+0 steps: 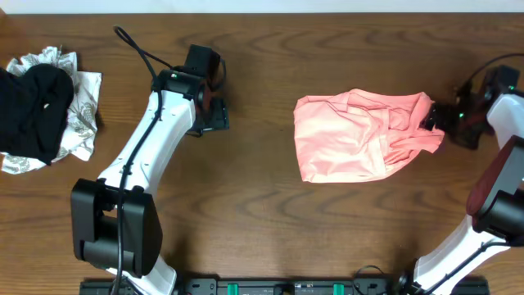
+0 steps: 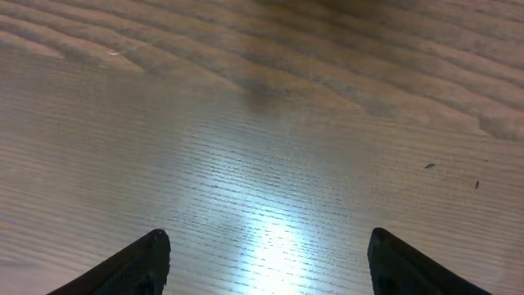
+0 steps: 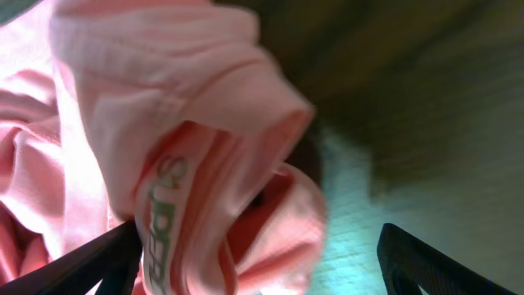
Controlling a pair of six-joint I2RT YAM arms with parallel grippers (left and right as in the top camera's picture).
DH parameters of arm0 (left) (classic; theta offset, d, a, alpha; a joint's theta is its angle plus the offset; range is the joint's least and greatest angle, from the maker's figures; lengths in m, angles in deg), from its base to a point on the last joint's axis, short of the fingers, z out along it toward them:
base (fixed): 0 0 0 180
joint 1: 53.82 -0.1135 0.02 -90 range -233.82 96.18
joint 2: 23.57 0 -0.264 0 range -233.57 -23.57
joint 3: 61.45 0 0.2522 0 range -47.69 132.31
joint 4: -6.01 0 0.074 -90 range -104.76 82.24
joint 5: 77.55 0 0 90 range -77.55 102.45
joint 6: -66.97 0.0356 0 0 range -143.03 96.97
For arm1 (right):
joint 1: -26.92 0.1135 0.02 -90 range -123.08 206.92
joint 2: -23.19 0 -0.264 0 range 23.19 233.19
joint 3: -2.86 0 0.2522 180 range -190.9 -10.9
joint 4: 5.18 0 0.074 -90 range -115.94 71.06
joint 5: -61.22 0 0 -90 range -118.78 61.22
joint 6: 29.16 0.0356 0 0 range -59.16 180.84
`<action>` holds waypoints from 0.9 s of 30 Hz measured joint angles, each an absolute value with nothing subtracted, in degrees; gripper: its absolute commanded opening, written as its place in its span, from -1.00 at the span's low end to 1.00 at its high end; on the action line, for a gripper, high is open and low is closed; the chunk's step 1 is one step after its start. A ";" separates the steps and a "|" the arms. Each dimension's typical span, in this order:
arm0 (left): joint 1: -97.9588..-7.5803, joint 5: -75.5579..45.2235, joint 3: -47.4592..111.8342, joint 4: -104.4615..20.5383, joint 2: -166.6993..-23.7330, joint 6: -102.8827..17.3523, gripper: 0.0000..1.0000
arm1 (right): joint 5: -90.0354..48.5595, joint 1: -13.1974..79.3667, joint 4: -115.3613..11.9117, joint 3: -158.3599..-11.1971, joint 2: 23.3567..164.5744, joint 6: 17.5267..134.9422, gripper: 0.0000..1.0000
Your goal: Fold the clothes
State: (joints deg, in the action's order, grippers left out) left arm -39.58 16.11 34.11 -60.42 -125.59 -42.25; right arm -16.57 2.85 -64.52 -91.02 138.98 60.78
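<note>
We log left arm (image 1: 151, 135) stretched from near-edge base toward far side, leaning inward. Left gripper (image 2: 266, 258) aimed down and forward, jaws wide apart. Right arm (image 1: 506, 168) rising from near-edge base, wrist turned inward. Right gripper (image 3: 260, 246) jaws also wide apart. We see T-shirt (image 3: 123, 123) cloth draped against one of its fingers (image 3: 98, 266).

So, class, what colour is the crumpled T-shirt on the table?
The T-shirt is salmon pink, and it shows best in the overhead view.

Quantity on table: 1 pink T-shirt (image 1: 360, 135), 1 black garment (image 1: 37, 106), 1 patterned white cloth (image 1: 80, 115). Grippers: 2, the left gripper (image 2: 266, 256) and the right gripper (image 1: 434, 121).
</note>
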 measured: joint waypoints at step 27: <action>-39.58 16.11 34.09 -60.22 -125.59 -42.25 0.56 | -12.55 3.04 -66.58 -87.00 137.45 55.82 -0.97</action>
